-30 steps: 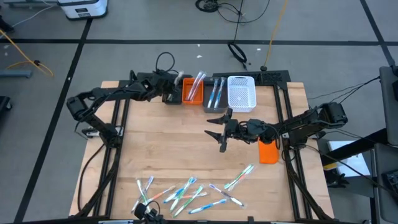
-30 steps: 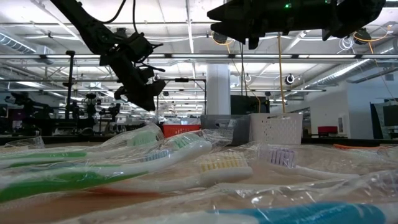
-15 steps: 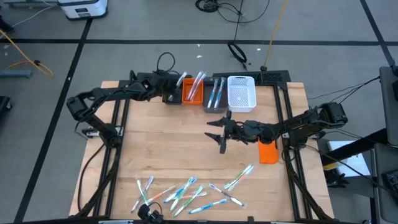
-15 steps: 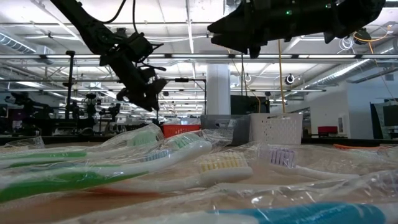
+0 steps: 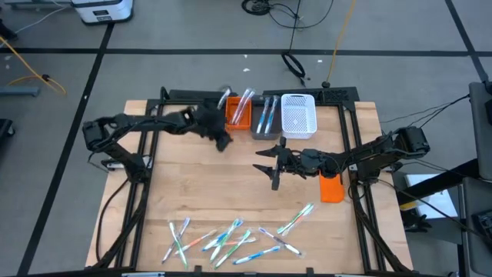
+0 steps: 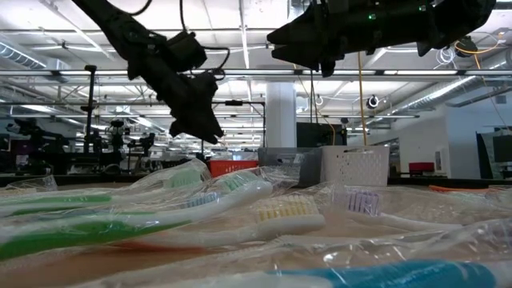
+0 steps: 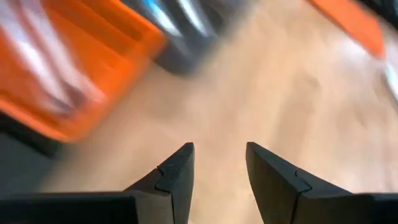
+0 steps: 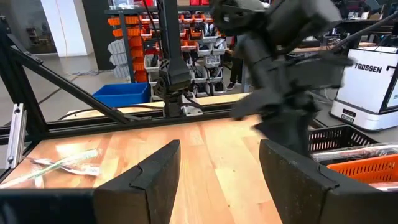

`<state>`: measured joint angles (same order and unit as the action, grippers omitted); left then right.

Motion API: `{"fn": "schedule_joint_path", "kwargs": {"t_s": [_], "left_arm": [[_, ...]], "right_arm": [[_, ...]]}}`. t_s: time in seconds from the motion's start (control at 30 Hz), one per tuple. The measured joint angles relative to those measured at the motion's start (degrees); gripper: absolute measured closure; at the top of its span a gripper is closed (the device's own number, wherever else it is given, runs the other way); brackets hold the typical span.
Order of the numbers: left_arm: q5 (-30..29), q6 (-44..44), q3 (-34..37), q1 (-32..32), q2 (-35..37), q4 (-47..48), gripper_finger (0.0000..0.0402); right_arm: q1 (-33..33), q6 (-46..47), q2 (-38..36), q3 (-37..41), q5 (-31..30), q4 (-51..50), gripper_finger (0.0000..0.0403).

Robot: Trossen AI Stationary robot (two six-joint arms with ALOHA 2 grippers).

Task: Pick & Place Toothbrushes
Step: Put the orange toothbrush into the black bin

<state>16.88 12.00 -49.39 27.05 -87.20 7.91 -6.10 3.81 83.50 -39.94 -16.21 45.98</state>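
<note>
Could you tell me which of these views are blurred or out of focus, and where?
Left wrist view: the orange bin and tabletop are streaked with motion blur, while the left gripper stays sharp. High view: the left arm is smeared. Low view: the nearest toothbrushes are out of focus. Right wrist view: the left arm is blurred.

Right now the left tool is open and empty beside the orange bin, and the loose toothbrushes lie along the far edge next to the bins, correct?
Not quite. The left tool is open and empty beside the orange bin, but the high view shows the loose toothbrushes along the near edge, opposite the bins.
</note>
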Motion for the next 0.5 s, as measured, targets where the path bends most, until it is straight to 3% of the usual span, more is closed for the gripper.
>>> {"fn": "schedule_joint_path", "kwargs": {"t_s": [0.23, 0.5], "left_arm": [[-4.26, 4.02, -0.04, -14.03, 4.20, 8.70, 0.0256], [-7.88, 15.06, 0.00, -31.44, 5.33, 17.65, 0.0256]], "right_arm": [[-0.01, -0.13, 0.00, 0.00, -0.04, -0.02, 0.0191], [0.00, -0.17, 0.00, 0.00, -0.07, -0.13, 0.0191]]}}
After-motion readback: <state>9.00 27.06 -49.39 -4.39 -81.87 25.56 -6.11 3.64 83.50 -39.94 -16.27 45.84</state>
